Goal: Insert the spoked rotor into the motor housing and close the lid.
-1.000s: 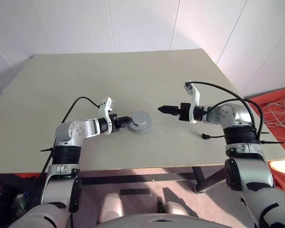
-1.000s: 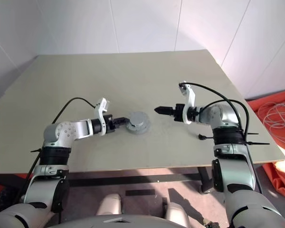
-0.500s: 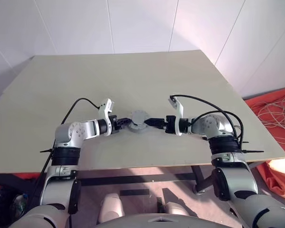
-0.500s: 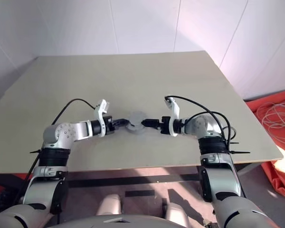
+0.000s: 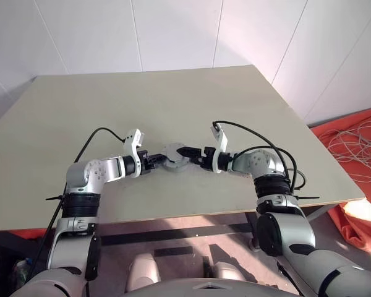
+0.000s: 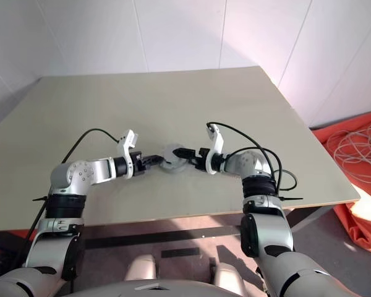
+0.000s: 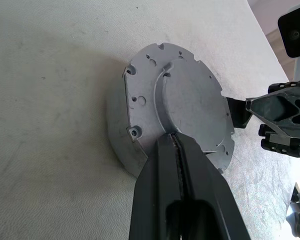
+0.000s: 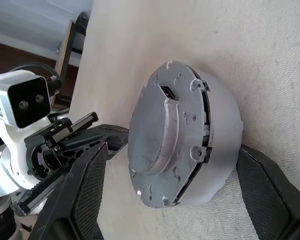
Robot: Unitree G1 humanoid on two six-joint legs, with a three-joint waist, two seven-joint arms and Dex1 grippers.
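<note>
The motor housing (image 5: 173,155) is a squat grey drum standing at the middle of the table. The lid (image 7: 190,100), a grey disc with small holes and a raised round centre, lies on top of it; a dark seam shows along one side (image 8: 205,125). My left gripper (image 7: 175,137) is shut, and its tips rest on the lid near the raised centre. My right gripper (image 8: 171,150) is open, with one finger (image 8: 87,195) on each side of the drum. The spoked rotor is hidden.
The beige table (image 5: 111,105) has bare room all round the drum. Its front edge runs close below both arms. On the floor past the right edge lie an orange cloth (image 5: 358,210) and loose pale cables (image 5: 352,145).
My right gripper has swung left across the table to the drum and now straddles it, still open. The left gripper has stayed shut at the lid. The head camera has shifted.
</note>
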